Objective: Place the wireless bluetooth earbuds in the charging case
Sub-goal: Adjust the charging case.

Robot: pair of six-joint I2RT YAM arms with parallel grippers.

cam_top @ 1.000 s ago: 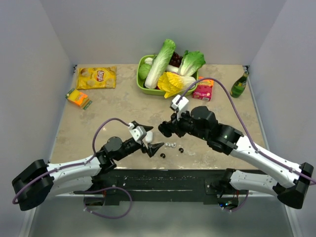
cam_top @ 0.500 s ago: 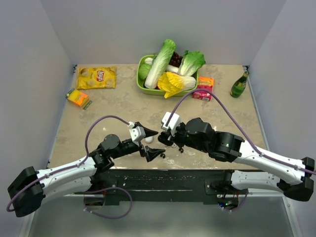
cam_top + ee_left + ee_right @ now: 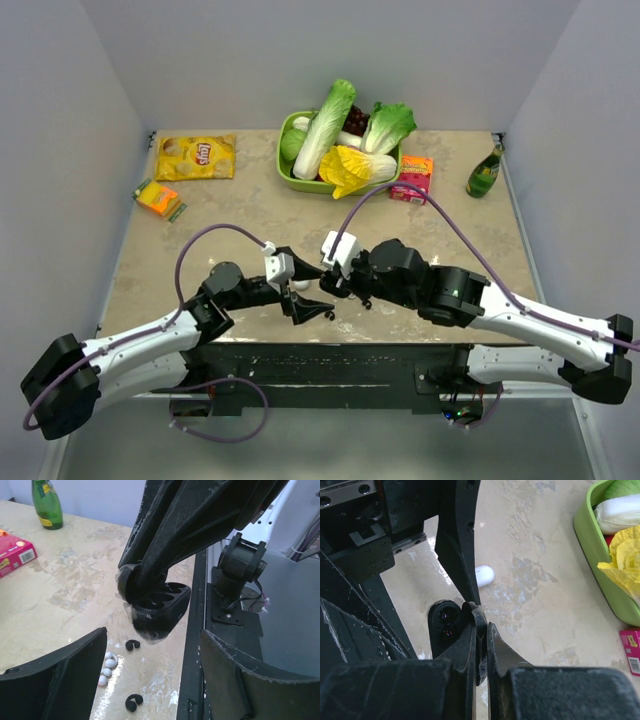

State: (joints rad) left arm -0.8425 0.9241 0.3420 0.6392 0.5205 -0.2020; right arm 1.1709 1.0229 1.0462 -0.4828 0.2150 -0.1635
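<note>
A small white oval lies flat on the table (image 3: 200,230) near the middle of the near edge. From above only a sliver of it shows. It sits close beside the left gripper (image 3: 312,290), whose fingers are spread wide with nothing in them. I cannot tell whether the oval is properly between them or just behind one finger.

At about 3 o'clock from the oval, the right gripper (image 3: 481,645) is clamped tight on the rim of the charging case, a black two-well piece (image 3: 160,605), holding it tilted well above the table. The clamped edge is buried between the fingers. Something filmy seems to cling to its underside, but it is hard to make out.

Below that piece in the left wrist view, at roughly 7 o'clock, sit three small white beads (image 3: 106,667) and two black hooked bits (image 3: 132,645), loose on the tabletop. From above the grippers hide some of them. I cannot tell which are the earbuds.

Farther out, the green tray (image 3: 283,165) of leafy vegetables is at 12 o'clock. A pink box (image 3: 411,179) is at 1, a green bottle (image 3: 484,172) at 2, a chip bag (image 3: 195,157) at 11 and an orange packet (image 3: 158,198) at 10.
</note>
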